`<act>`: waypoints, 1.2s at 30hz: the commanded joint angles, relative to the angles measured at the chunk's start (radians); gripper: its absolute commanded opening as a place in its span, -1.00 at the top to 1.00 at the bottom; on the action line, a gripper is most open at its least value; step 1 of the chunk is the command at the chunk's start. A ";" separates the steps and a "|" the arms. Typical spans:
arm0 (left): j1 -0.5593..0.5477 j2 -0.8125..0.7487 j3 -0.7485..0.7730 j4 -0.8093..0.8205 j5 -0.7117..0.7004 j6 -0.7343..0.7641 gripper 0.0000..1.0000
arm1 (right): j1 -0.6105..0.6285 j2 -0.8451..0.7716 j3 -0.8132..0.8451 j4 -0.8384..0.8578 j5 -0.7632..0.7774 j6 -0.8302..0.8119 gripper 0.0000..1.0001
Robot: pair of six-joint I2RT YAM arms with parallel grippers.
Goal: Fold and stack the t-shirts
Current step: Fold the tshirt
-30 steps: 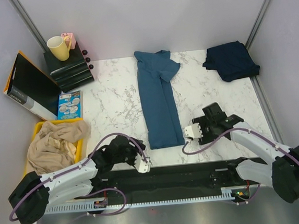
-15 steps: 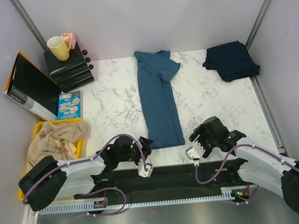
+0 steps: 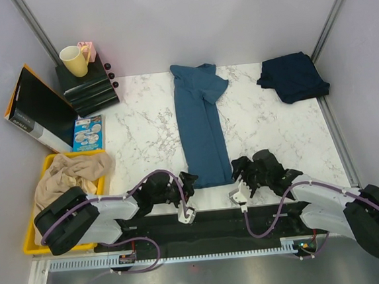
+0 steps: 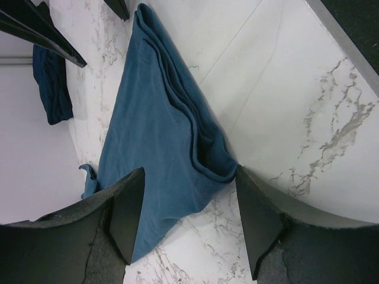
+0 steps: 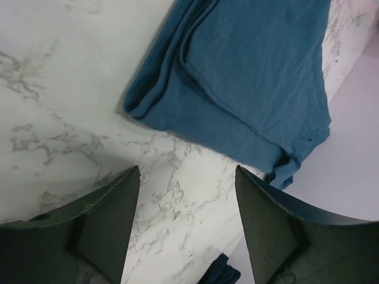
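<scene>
At my far left a yellow tray holds a crumpled beige cloth, and beyond it a yellow mug stands on a black stack of trays. My left gripper sits low at the near edge of the marble table, its jaws spread apart and holding nothing. In my left wrist view the gripper frames the near left corner of the steel-blue t-shirt, with the layered folded edge lying just beside one finger; I cannot tell whether it touches. The steel-blue t-shirt lies flat in the middle of the table, folded into a long strip running from the far edge toward me, one sleeve jutting right at the far end. My right gripper is just beside the strip's near right corner, also spread wide and empty. Its wrist view shows bare marble between my fingers, with the shirt's corner lying just ahead. The navy t-shirt lies bunched at the far right corner, well apart from both grippers.
</scene>
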 commanded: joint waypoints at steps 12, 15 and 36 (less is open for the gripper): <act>-0.006 -0.014 -0.045 0.006 -0.001 0.000 -0.33 | 0.101 0.195 0.005 0.078 -0.041 0.107 -0.39; -0.005 0.003 -0.039 0.007 -0.004 0.000 -0.32 | 0.114 0.194 -0.002 0.078 -0.039 0.110 -0.33; -0.008 0.000 -0.016 0.046 -0.067 -0.085 0.96 | 0.178 0.185 0.131 -0.091 0.035 0.291 1.00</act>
